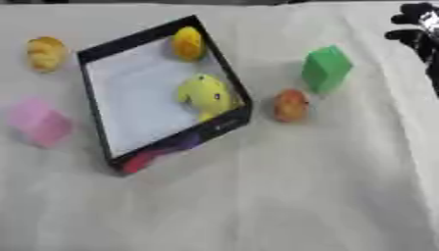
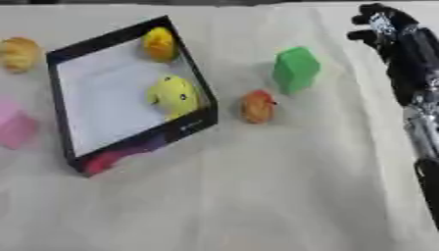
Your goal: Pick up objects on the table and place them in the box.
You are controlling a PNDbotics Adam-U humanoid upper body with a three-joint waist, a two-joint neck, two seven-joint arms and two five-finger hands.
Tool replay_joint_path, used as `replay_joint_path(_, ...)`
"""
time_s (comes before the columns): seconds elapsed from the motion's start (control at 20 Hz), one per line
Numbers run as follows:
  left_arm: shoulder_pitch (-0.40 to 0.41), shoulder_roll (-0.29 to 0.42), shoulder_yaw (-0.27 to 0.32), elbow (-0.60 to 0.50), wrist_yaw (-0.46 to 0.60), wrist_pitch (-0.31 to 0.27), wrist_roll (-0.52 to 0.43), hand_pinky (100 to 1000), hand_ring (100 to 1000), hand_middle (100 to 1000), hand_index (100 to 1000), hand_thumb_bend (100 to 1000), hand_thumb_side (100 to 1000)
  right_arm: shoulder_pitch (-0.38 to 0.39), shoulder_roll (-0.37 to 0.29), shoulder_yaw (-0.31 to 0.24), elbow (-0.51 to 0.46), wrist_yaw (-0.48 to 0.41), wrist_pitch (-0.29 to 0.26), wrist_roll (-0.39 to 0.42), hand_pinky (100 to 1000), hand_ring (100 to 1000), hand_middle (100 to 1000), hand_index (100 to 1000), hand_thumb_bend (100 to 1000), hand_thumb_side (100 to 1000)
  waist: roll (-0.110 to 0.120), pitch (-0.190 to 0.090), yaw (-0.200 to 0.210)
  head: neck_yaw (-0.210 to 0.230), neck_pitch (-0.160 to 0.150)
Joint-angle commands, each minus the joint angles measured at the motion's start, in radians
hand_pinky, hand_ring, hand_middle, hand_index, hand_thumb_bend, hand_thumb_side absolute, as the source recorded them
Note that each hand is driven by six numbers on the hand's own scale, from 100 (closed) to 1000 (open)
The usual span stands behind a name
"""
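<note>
The box [image 1: 94, 59], black-walled with a pale floor, is taken as the landmark. Inside it lie a yellow toy [image 1: 206, 95] near its right wall, a smaller yellow piece [image 1: 188, 43] in its far corner, and something red and purple [image 1: 158, 152] at its near wall (what it is cannot be made out).

Outside, just right of the box, an orange toy [image 1: 291, 105] is seen, and farther right and beyond it a green block [image 1: 326, 67]. Left of the box, a pink block [image 1: 38, 121] sits near and a yellow-orange toy [image 1: 44, 52] far.

The right hand [image 2: 383, 28] is held far right of the box, above the table's far side, touching nothing; whether its fingers are spread or curled cannot be told. The left hand is not seen.

The step is judged to be a reach for another piece. The green block or orange toy lies nearest, so a leftward descent would be called for.
</note>
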Motion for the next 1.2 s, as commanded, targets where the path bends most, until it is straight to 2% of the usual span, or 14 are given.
replay_joint_path(0.05,-0.002,0.018,0.002,-0.011,0.005,-0.003,-0.005,815,740,744,834,141,926,-0.007,-0.015,-0.008,-0.006,0.001,-0.002,0.0,963,758,760,828,100,718,-0.01,-0.038,0.004,-0.001,0.006)
replay_joint_path(1.2,0.013,0.009,0.001,-0.008,0.002,-0.002,-0.007,814,742,745,834,138,931,-0.001,-0.049,-0.007,-0.005,0.02,0.002,0.014,963,779,781,846,100,725,-0.002,-0.035,0.036,-0.001,-0.004)
